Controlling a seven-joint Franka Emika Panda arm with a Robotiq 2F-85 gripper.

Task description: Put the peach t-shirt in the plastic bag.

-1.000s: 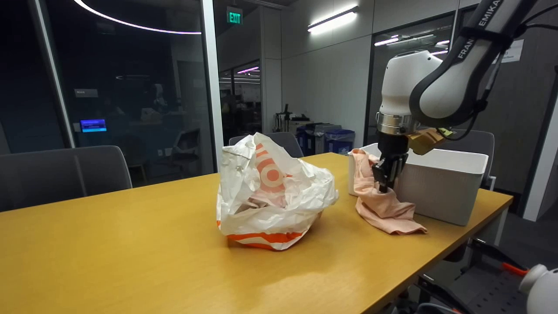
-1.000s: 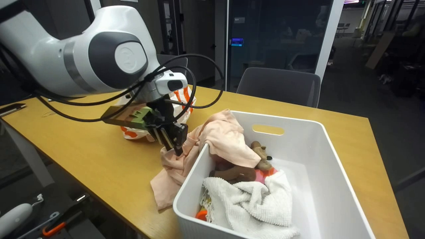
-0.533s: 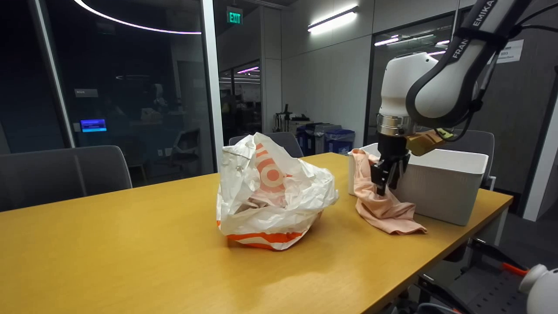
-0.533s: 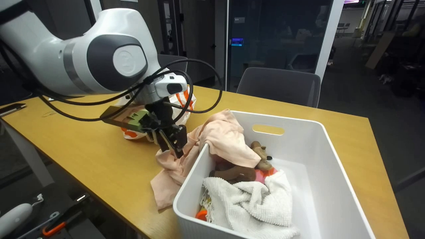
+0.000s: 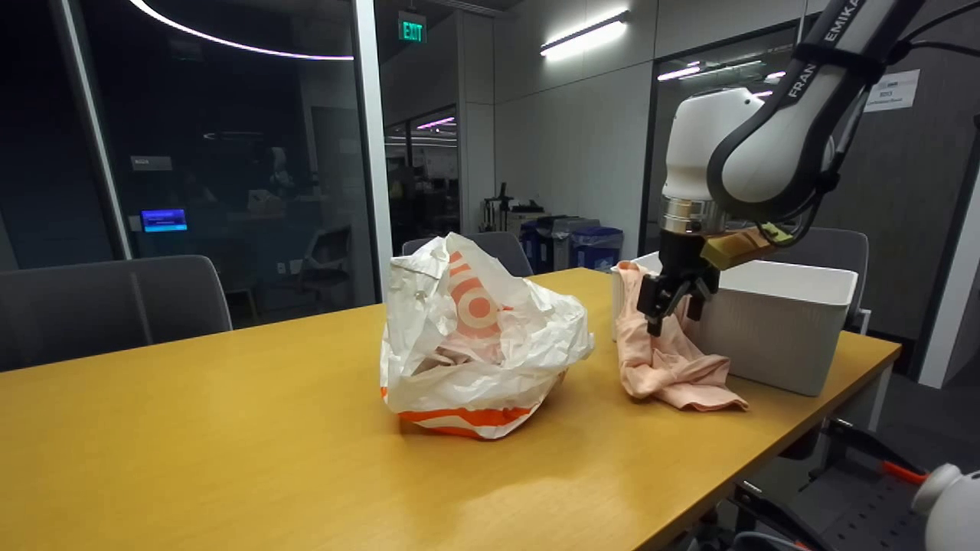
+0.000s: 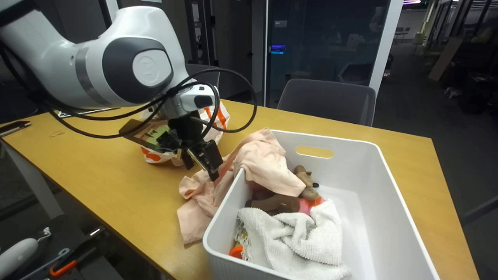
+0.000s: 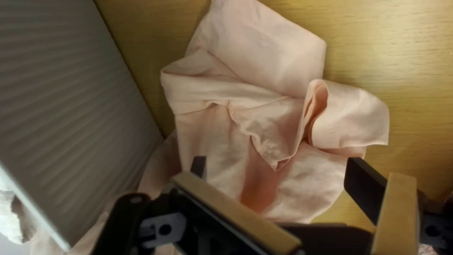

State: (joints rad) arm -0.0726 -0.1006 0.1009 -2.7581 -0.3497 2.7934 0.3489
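In an exterior view, the plastic bag [image 5: 478, 310] stands at left on the table [image 5: 230, 428], apart from the peach t-shirt [image 5: 662, 367], which spills down the white bin [image 5: 766, 340] at right. The gripper [image 5: 674, 320] is above the cloth, released, jaws apart. The bag may slide when pushed into, its film being light.

In an exterior view, the t-shirt lies over the bin's left rim, its end inside near a brown toy [image 6: 310, 192]. It may snag or drag the toy out, should the two catch.

In the wrist view, the jaws hold nothing; folds lie beneath. A shallow pinch could slip, too little cloth being taken.

Against half a second earlier, the jaws are wider and slightly higher; in both exterior views a lower fold lies farther left.
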